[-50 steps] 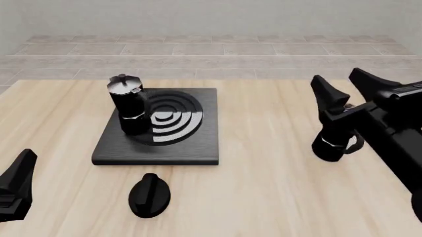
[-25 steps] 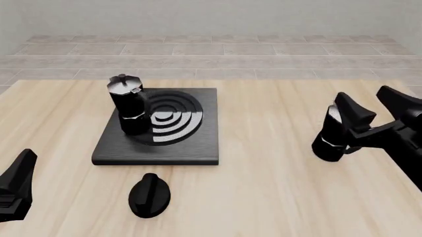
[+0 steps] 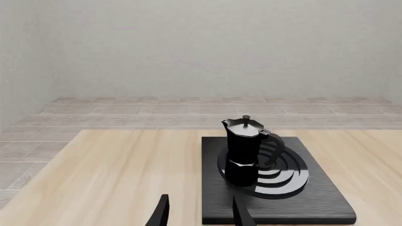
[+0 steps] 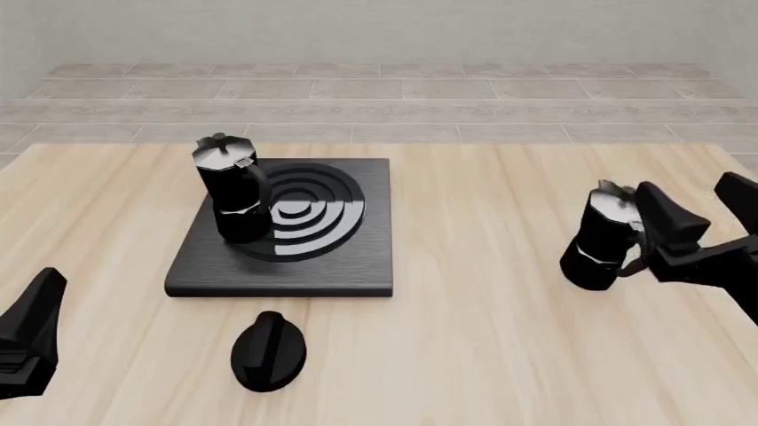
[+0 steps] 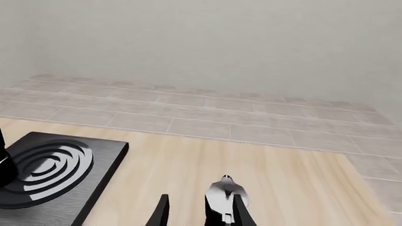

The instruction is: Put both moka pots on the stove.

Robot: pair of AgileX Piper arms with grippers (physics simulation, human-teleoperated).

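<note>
One moka pot (image 4: 233,200) stands upright on the left part of the stove (image 4: 355,257), beside its burner rings. It also shows in the left wrist view (image 3: 244,150) on the stove (image 3: 314,202). The second moka pot (image 4: 596,238) stands on the table at the right. My right gripper (image 4: 705,213) is open just to its right, at handle height. In the right wrist view the silvery lid (image 5: 226,194) shows ahead of the open right gripper (image 5: 201,214), close to one finger. My left gripper (image 4: 30,333) is low at the near left, open and empty (image 3: 201,216).
A low round black knob (image 4: 269,351) lies on the wood in front of the stove. The stove's corner also shows in the right wrist view (image 5: 103,165). A tiled floor and a grey wall lie beyond the table's far edge.
My right gripper has come down and moved right, from above the right moka pot to beside it at handle height. Both pots and the left arm have not moved.
</note>
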